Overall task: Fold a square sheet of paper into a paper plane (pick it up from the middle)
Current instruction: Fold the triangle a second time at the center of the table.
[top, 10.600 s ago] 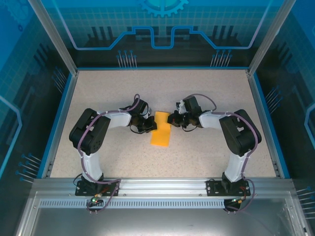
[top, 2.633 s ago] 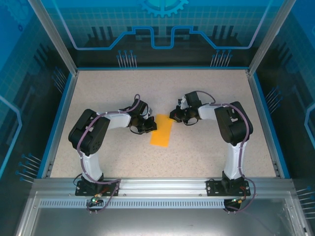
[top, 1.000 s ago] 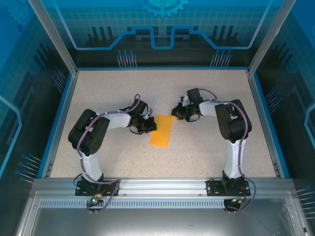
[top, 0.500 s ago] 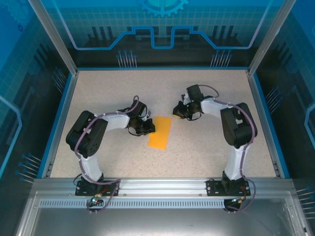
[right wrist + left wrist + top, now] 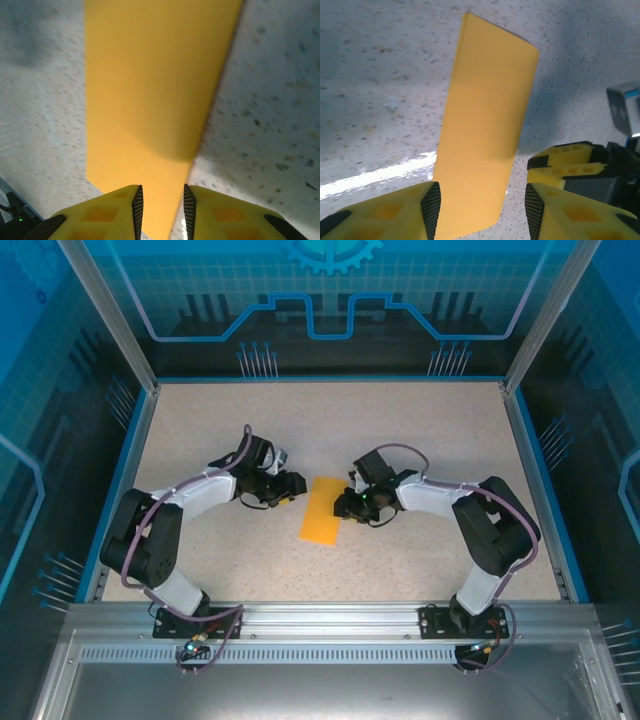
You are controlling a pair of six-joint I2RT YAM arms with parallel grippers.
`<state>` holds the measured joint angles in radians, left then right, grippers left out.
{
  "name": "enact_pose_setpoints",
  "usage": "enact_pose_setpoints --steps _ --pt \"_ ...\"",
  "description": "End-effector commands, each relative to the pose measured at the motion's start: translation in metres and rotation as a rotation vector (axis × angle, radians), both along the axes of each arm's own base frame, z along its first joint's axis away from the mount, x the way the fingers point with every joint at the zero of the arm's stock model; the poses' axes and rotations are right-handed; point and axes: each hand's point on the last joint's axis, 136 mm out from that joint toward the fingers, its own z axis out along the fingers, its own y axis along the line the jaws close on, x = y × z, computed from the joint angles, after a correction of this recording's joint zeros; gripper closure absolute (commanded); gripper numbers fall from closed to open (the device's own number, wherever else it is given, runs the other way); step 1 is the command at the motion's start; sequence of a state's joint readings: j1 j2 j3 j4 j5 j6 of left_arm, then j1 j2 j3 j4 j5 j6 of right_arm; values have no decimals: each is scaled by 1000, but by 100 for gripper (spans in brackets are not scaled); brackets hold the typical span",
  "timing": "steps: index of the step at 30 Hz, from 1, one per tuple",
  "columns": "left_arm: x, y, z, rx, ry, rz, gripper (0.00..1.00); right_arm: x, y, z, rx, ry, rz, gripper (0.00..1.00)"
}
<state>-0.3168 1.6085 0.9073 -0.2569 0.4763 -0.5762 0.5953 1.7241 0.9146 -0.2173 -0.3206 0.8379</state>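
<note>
The sheet of paper [image 5: 322,510] lies flat on the speckled table, orange-yellow and folded into a narrow rectangle; a paper plane is out of view. My left gripper [image 5: 285,490] sits just left of its far end, open. In the left wrist view the paper [image 5: 485,130] runs away from the gripper [image 5: 482,210], its near end lying between the wide-apart fingers without touching them. My right gripper [image 5: 345,508] is at the paper's right edge. In the right wrist view the paper [image 5: 150,90] lies under the gripper [image 5: 160,210], whose pads stand a little apart.
The right gripper's yellow finger [image 5: 570,162] shows close by in the left wrist view. Blue walls [image 5: 125,470] border the table [image 5: 420,430] on three sides. A metal rail [image 5: 330,620] carrying the arm bases runs along the near edge.
Both grippers have opened from shut. The left gripper drew back to the left, off the paper. The right gripper swung down from the paper's far right corner to its right edge.
</note>
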Motion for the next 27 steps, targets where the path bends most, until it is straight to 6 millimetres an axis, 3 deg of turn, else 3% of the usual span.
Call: enact_pose_setpoints --steps 1,11,15,27 --pt "-10 -7 -4 -76 44 -48 48 3 10 6 43 -33 -29 68" --pt "-10 -11 -17 -89 86 -53 46 7 17 10 61 -38 -27 67" --pt "-10 -12 -21 -95 100 -55 46 8 13 1 23 -22 -32 68" --pt "-11 -14 -24 -103 108 -65 46 10 13 -1 32 -21 -38 68"
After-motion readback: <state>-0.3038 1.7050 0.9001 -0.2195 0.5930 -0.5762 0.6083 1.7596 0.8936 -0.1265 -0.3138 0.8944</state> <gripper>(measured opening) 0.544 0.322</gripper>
